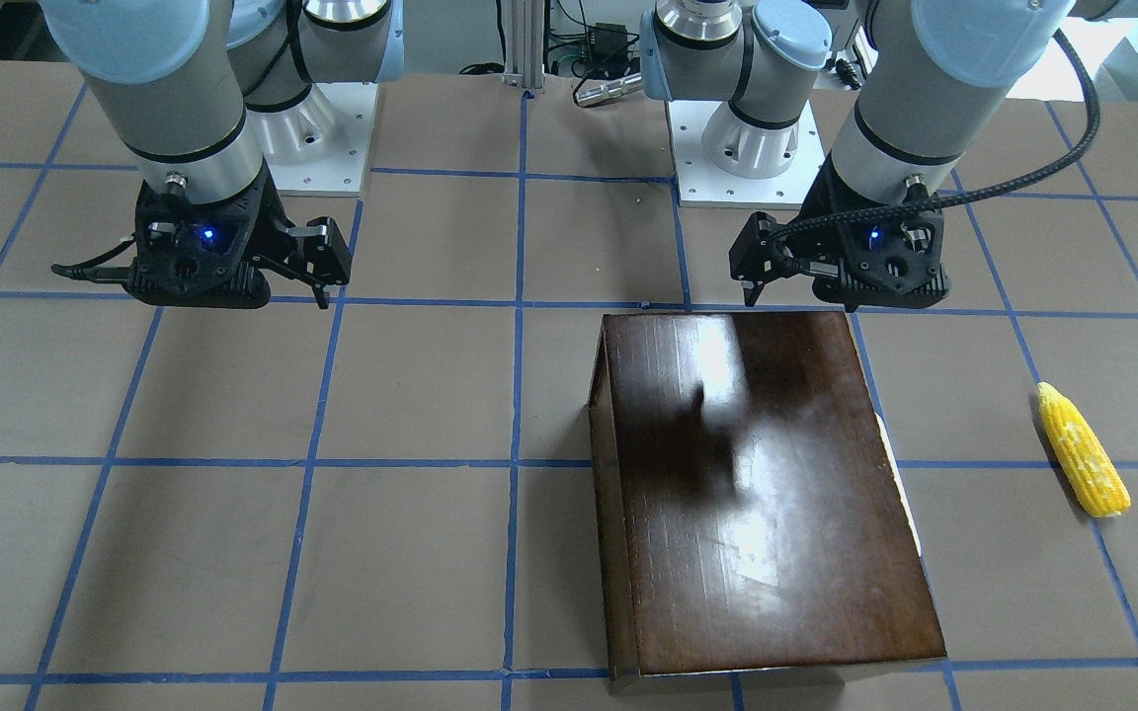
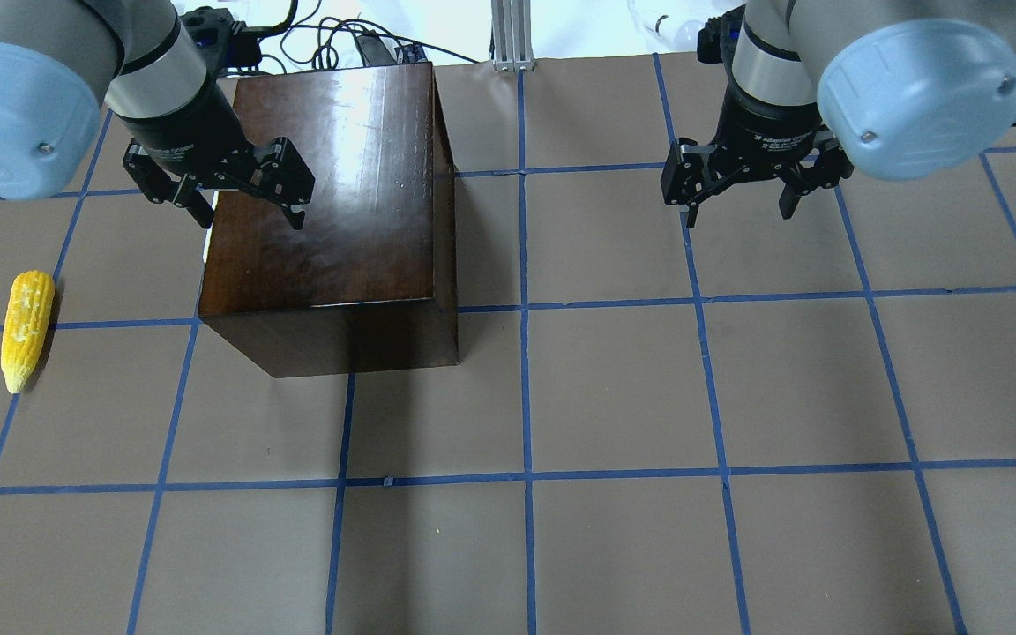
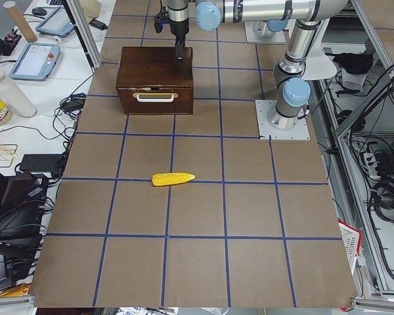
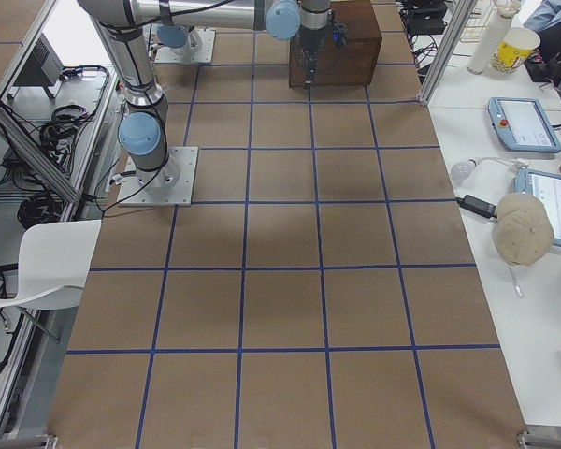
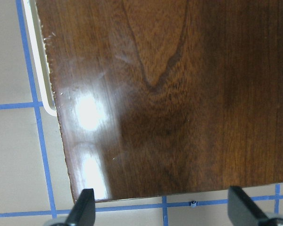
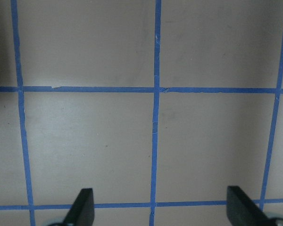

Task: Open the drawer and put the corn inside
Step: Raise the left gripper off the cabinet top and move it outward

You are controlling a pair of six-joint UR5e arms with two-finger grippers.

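The glossy dark brown box (image 2: 332, 194) stands on the table's left half. Its drawer (image 3: 154, 98) is shut, with a dark front panel and a pale handle (image 3: 155, 96) facing the table's left end. The yellow corn (image 2: 26, 326) lies on the table to the left of the box, out from the drawer front; it also shows in the front view (image 1: 1083, 449). My left gripper (image 2: 252, 212) hovers open and empty over the box top (image 5: 179, 94). My right gripper (image 2: 737, 207) hangs open and empty over bare table (image 6: 155, 141), well right of the box.
The table is covered in brown paper with a blue tape grid (image 2: 526, 304). The two arm bases (image 1: 757, 148) stand at the robot's edge. Benches with tablets (image 3: 36, 59), cups and cables run along the far side.
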